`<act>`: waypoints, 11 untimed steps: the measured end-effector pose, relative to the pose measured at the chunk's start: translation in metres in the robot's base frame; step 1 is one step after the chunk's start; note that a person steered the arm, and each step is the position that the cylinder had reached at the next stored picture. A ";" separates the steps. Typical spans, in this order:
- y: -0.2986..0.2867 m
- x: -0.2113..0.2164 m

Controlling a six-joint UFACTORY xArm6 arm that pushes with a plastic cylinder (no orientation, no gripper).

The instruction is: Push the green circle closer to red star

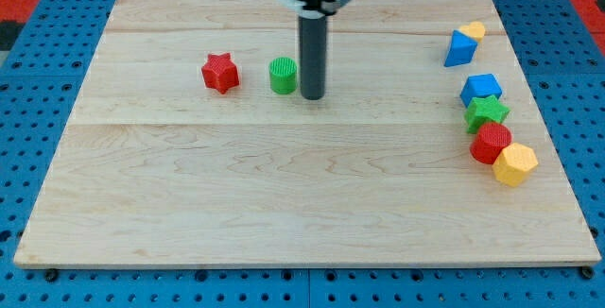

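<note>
The green circle (283,76) stands on the wooden board in the upper middle of the view. The red star (220,72) lies to its left with a gap of about one block's width between them. My tip (312,95) rests on the board just right of the green circle, right beside it or touching its right side.
At the view's right edge several blocks stand in a loose column: a small yellow block (473,30), a blue triangle (458,50), a blue block (481,88), a green star (487,112), a red circle (492,143) and a yellow hexagon (515,164). The wooden board (284,195) lies on a blue pegboard.
</note>
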State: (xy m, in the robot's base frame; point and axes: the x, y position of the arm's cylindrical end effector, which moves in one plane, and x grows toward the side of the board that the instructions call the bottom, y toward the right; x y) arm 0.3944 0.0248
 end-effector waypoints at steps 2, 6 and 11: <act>-0.012 -0.034; -0.010 -0.007; 0.042 -0.047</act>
